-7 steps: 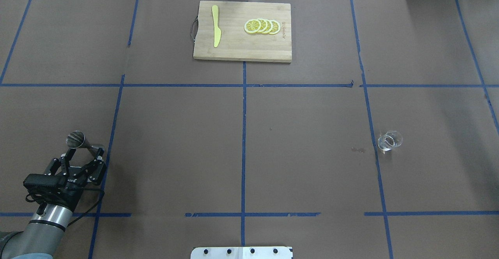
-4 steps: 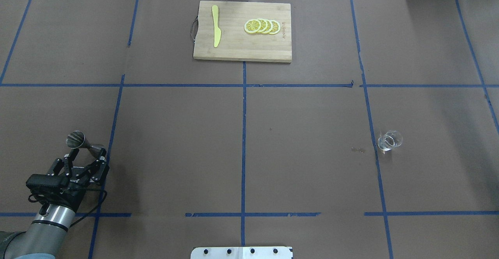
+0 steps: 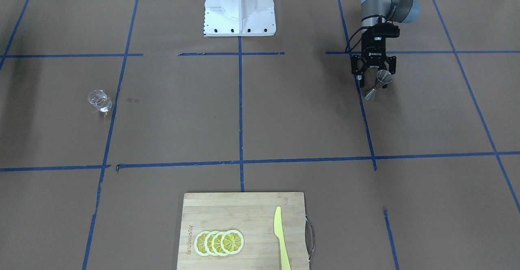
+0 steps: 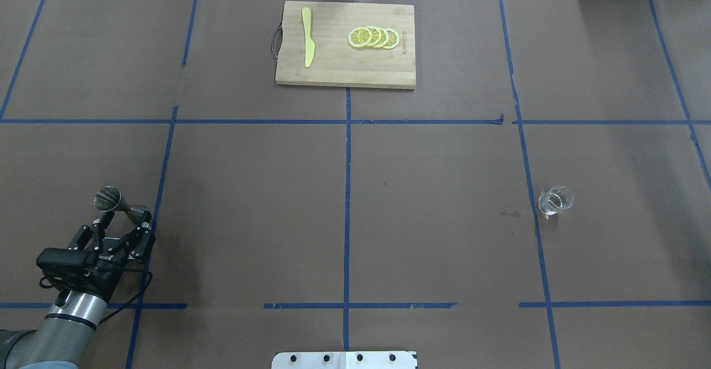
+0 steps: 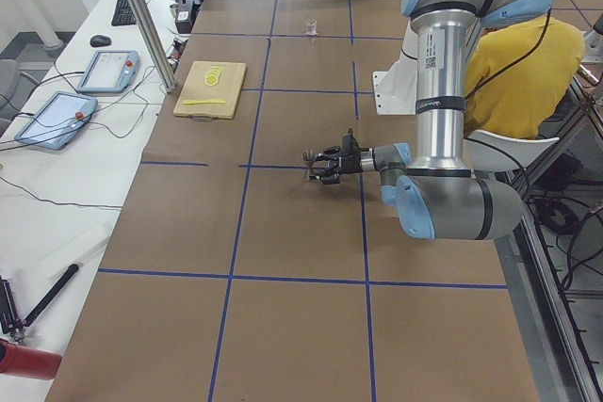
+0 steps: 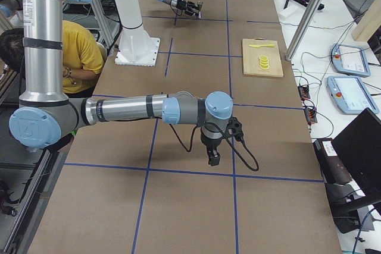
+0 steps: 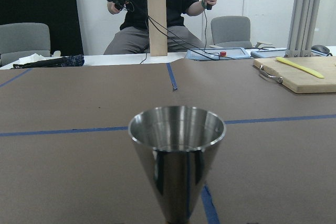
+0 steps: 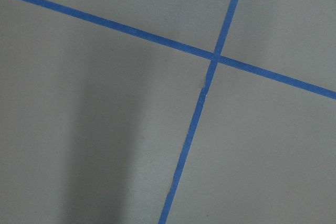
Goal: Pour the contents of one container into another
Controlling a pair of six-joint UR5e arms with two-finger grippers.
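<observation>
Overhead exterior view. The wooden cutting board [image 4: 345,45] at the table's far edge serves as the landmark; on it lie a yellow knife [image 4: 307,36] and a row of overlapping lemon slices [image 4: 373,38]. The steel jigger [image 4: 118,204] stands upright on the brown paper, well apart from the board, towards the robot and off to its left. The left gripper [image 4: 125,218] is level with the jigger, on the side away from the board. Its fingers are spread wide on either side of the jigger's lower cone and are not clamped on it. The left wrist view shows the jigger's upper cone close up and centred, with the board's handle end at the right edge. The glass cup [image 4: 554,200] stands alone, well apart from the board, towards the robot and off to its right. The right gripper [image 6: 212,160] appears only in the exterior right view, pointing down at bare paper, on the side of the board away from the jigger. Whether its fingers are parted or closed cannot be told.
</observation>
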